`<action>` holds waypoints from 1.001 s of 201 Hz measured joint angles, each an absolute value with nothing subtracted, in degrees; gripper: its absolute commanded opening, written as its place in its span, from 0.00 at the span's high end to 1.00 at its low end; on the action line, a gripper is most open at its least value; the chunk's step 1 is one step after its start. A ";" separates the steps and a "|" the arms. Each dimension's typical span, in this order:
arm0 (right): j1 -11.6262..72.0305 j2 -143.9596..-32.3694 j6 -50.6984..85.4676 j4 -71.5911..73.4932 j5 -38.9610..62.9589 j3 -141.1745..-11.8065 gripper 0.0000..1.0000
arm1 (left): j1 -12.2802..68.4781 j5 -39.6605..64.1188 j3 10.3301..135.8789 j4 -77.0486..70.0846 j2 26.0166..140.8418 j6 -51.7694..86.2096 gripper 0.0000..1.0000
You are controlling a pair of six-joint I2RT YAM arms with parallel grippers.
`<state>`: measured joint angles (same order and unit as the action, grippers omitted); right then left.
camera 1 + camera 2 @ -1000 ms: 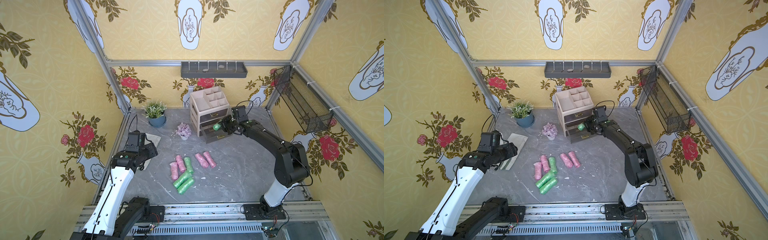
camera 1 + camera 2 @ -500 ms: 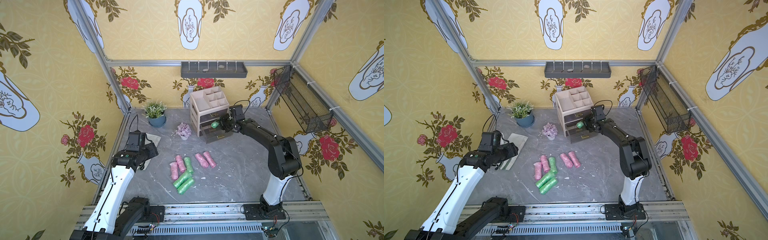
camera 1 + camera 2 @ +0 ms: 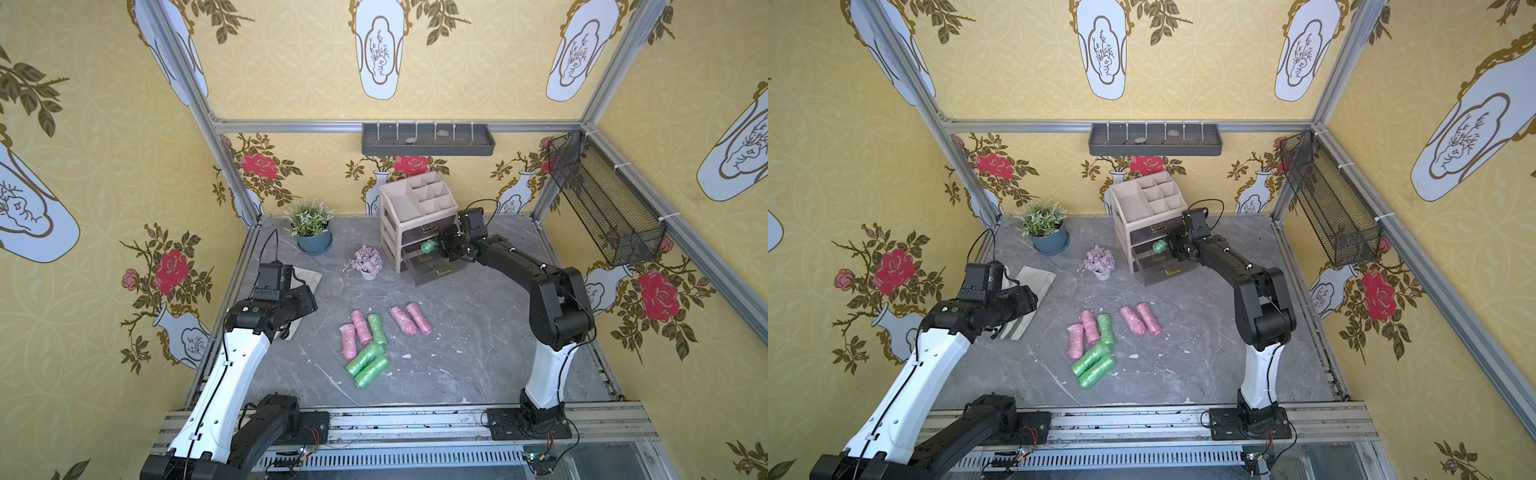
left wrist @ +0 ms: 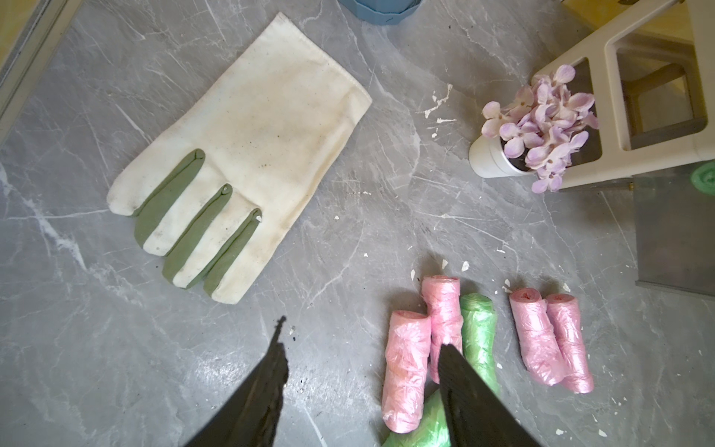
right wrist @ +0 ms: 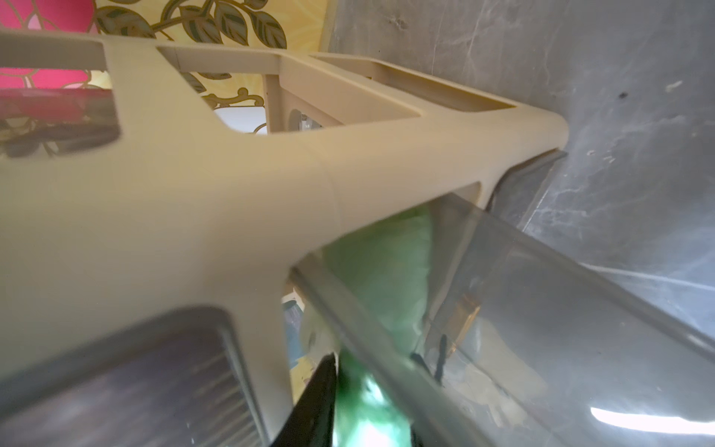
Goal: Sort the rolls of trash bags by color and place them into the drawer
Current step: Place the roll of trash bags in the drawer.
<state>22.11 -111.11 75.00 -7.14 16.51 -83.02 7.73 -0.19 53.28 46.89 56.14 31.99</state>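
Observation:
Several pink rolls [image 3: 403, 321] and green rolls [image 3: 365, 357] of trash bags lie in a loose group mid-table; the left wrist view also shows these pink rolls [image 4: 406, 367]. My right gripper [image 3: 441, 246] is shut on a green roll [image 3: 428, 247], held at the front of the beige organiser [image 3: 415, 208], above its pulled-out clear bottom drawer [image 3: 432, 272]. In the right wrist view the green roll [image 5: 383, 278] sits between the fingers, behind the drawer's clear wall [image 5: 541, 294]. My left gripper [image 4: 363, 333] hovers open over bare table beside the rolls.
A white and green glove [image 4: 240, 154] lies at the left, partly under my left arm. A potted green plant [image 3: 311, 226] and a small lilac flower pot [image 3: 367, 261] stand left of the organiser. A black mesh basket [image 3: 602, 203] hangs on the right wall.
My right arm has carried the green roll a little further in toward the organiser's drawers, and its elbow has risen. The left arm has stayed still.

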 measured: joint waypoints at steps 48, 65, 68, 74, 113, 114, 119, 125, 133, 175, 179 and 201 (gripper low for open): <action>22.02 -111.70 75.16 -6.98 17.10 -83.66 0.64 | 7.62 -0.19 53.28 46.89 56.34 31.99 0.36; 22.02 -111.70 75.16 -6.94 17.23 -83.66 0.64 | 7.62 -0.19 53.28 46.92 56.38 31.99 0.36; 22.02 -111.70 75.16 -6.94 17.23 -83.66 0.64 | 7.62 -0.19 53.28 46.92 56.38 31.99 0.36; 22.00 -111.68 75.16 -6.94 17.26 -83.66 0.64 | 7.62 -0.21 53.28 46.92 56.38 31.99 0.36; 22.00 -110.10 75.13 -7.66 17.34 -83.66 0.64 | 7.62 -0.23 53.28 46.92 56.18 31.99 0.36; 22.02 -110.02 75.13 -7.66 17.34 -83.66 0.64 | 7.62 -0.23 53.28 46.92 56.18 31.99 0.36; 22.04 -109.60 75.11 -7.68 17.32 -83.64 0.63 | 7.62 -0.25 53.28 46.92 56.18 31.99 0.36; 22.09 -109.08 75.05 -7.57 17.34 -83.59 0.63 | 7.62 -0.25 53.28 46.92 56.18 31.99 0.36; 22.20 -108.27 74.98 -7.57 17.30 -83.57 0.63 | 7.62 -0.25 53.28 46.92 56.18 31.99 0.36; 22.70 -104.57 74.48 -8.23 17.26 -82.19 0.62 | 7.62 -0.25 53.28 46.89 56.97 31.99 0.36; 22.68 -104.12 74.32 -8.54 17.26 -81.89 0.62 | 7.62 -0.25 53.28 46.89 57.19 31.99 0.36; 22.61 -101.25 73.56 -9.37 17.21 -79.75 0.62 | 7.51 -0.19 53.28 46.87 58.08 31.99 0.37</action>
<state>22.61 -101.25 73.56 -9.37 17.21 -79.75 7.51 -0.19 53.28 46.87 58.08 31.99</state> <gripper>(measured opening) 0.379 0.636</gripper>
